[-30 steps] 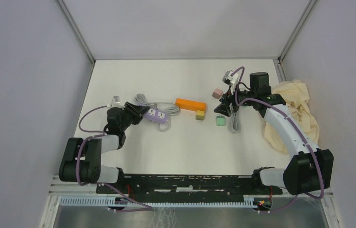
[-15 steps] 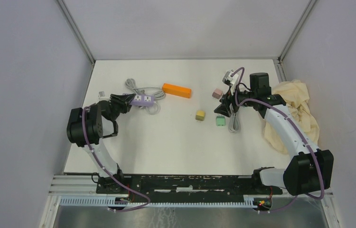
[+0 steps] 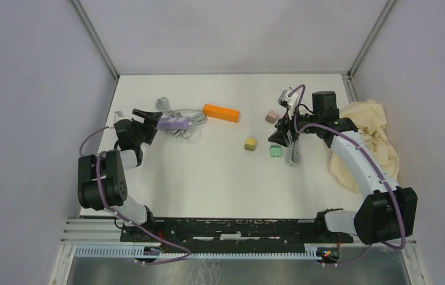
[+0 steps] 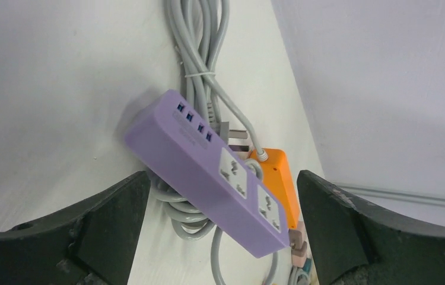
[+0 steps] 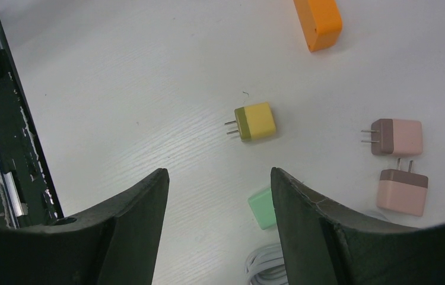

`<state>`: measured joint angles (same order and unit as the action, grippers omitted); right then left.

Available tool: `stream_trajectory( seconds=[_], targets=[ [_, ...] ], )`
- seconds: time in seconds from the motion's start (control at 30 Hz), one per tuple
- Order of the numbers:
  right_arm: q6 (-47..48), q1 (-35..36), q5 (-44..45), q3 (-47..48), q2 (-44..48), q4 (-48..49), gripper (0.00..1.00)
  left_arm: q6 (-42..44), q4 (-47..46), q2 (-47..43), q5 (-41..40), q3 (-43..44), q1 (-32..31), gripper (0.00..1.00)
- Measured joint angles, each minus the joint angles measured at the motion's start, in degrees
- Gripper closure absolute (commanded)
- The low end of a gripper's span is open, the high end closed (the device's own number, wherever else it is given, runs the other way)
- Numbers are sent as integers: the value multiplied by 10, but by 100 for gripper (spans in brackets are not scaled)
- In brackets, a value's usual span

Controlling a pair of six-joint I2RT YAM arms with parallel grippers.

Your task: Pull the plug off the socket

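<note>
While left gripper (image 4: 222, 190) stood wide, gripping nothing | purple plastic power strip (image 4: 199, 161) lay just ahead of its fingertips, atop coiled grey cable (image 4: 199, 35) | right gripper (image 5: 219, 175) part-open above yellow cube plug (image 5: 256, 121)

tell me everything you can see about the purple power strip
The purple power strip is a lilac plastic bar with rounded edges, two empty universal sockets and four blue USB ports near one end. It lies propped on its bundled grey cable on the white table, between the open fingers of the left gripper, which don't touch it.
</note>
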<state>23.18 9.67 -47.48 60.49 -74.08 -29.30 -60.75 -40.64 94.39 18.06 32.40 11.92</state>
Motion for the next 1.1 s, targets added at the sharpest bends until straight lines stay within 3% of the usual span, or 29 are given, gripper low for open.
stream_trajectory(
  seconds=[0.13, 0.27, 0.3, 0.47, 0.67, 0.83, 1.1],
  targets=[
    [10, 0, 11, 0, 9, -9, 24, 33, 71, -96, -32, -4, 0, 1],
    [17, -4, 31, 0, 43, -17, 2, 54, 130, -205, -40, -19, 0, 1],
    [17, -6, 43, 0, 57, -17, 1, 59, 147, -231, -39, -19, 0, 1],
    [-22, -11, 135, 14, 123, -23, 0, 93, 248, -364, -14, 7, 0, 1],
    [-110, -15, 258, 188, 126, -86, 1, 145, 322, -484, 48, 145, 0, 1],
    [-136, -17, 249, 330, 127, -151, 0, 155, 329, -523, 128, 243, 0, 1],
    [-247, -16, 246, 454, 124, -233, 1, 189, 412, -538, 214, 364, -1, 1]
  ],
)
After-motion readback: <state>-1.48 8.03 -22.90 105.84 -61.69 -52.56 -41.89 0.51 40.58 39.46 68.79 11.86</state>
